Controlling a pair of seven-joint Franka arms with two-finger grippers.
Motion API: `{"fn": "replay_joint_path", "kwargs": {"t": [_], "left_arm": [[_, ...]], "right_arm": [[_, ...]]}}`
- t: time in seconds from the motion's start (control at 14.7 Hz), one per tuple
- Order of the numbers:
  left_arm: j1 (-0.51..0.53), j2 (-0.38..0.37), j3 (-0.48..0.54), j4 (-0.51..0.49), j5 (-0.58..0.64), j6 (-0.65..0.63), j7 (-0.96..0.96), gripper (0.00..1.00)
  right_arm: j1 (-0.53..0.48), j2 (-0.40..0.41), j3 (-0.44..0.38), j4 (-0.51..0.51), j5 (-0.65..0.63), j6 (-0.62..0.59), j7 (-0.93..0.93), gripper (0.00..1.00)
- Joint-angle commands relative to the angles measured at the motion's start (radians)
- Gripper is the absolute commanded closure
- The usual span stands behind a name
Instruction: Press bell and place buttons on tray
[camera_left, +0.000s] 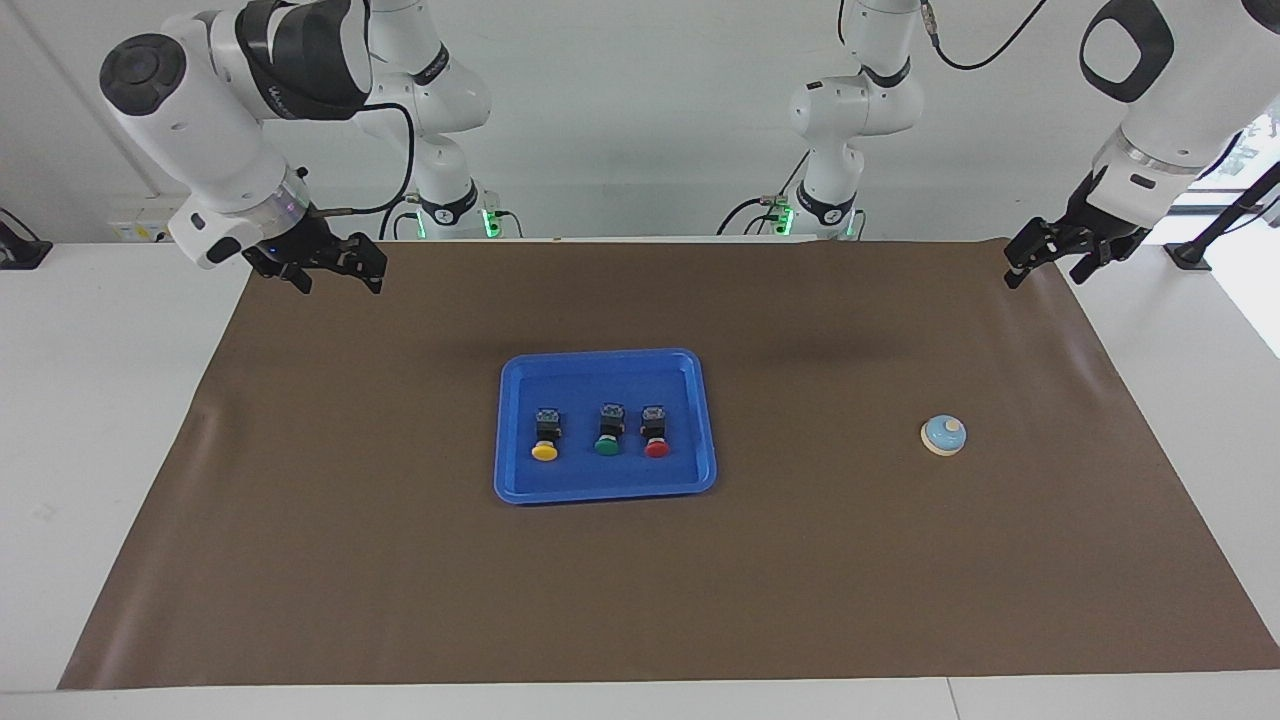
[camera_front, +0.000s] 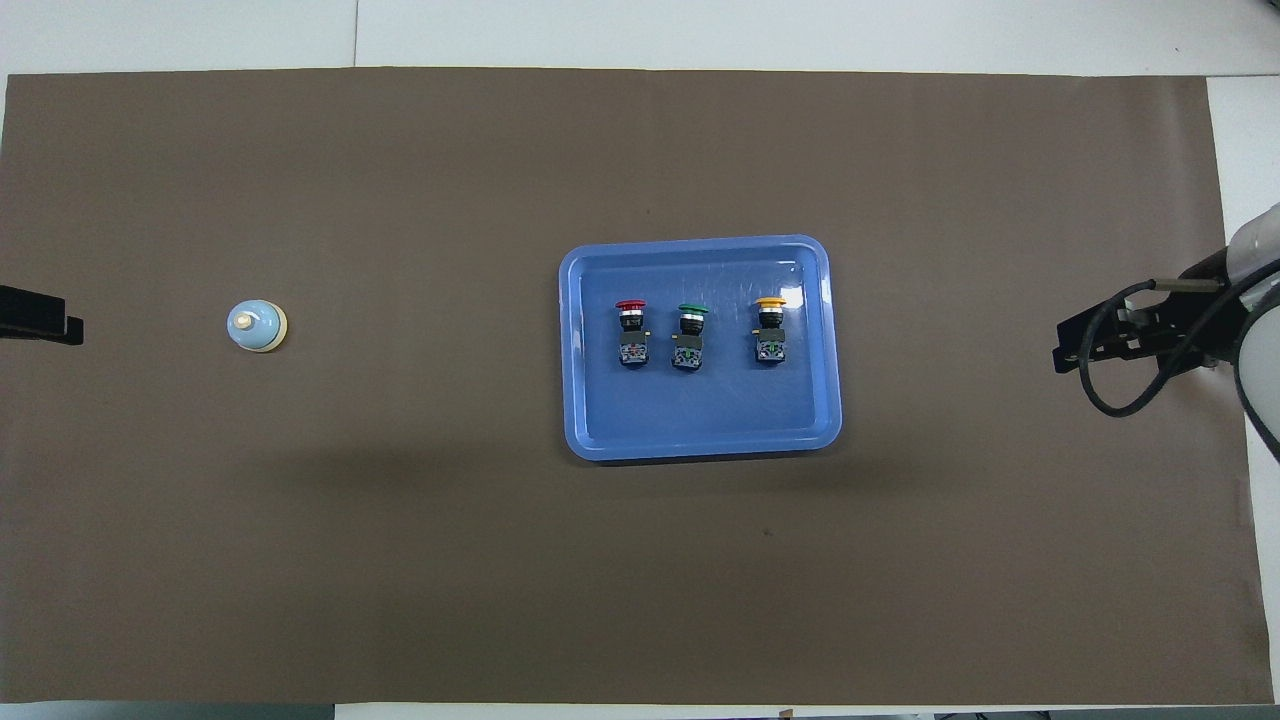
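The blue tray (camera_left: 600, 358) lies in the middle of the table; it also shows in the overhead view (camera_front: 700, 243). Three buttons lie in it in a row: yellow (camera_left: 545, 440) (camera_front: 770, 330), green (camera_left: 607, 435) (camera_front: 689, 335) and red (camera_left: 655, 435) (camera_front: 631, 335). The light-blue bell (camera_left: 943, 435) (camera_front: 257, 326) stands alone toward the left arm's end. My left gripper (camera_left: 1047, 275) (camera_front: 40, 325) hangs open and empty over the mat's edge at its own end. My right gripper (camera_left: 338, 282) (camera_front: 1065, 350) hangs open and empty over the mat's edge at the right arm's end. Both arms wait.
A brown mat (camera_left: 400, 550) covers most of the white table. Nothing else lies on it besides the tray and the bell.
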Motion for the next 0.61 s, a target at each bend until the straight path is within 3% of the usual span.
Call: {"fn": "replay_joint_path", "kwargs": {"t": [0.0,0.14,0.54], "left_arm": [[-0.004,-0.020,0.000,-0.017,0.007,0.002,-0.012,0.00],[-0.004,-0.020,0.000,-0.017,0.007,0.002,-0.013,0.00],[-0.004,-0.023,0.002,-0.019,0.007,-0.003,-0.012,0.00]], "right_arm": [[-0.062,-0.003,0.044,0.002,-0.023,0.003,-0.022,0.00],[-0.131,-0.003,0.113,0.008,-0.024,-0.007,-0.022,0.00],[-0.133,-0.006,0.124,0.007,-0.030,-0.007,-0.020,0.00]]}}
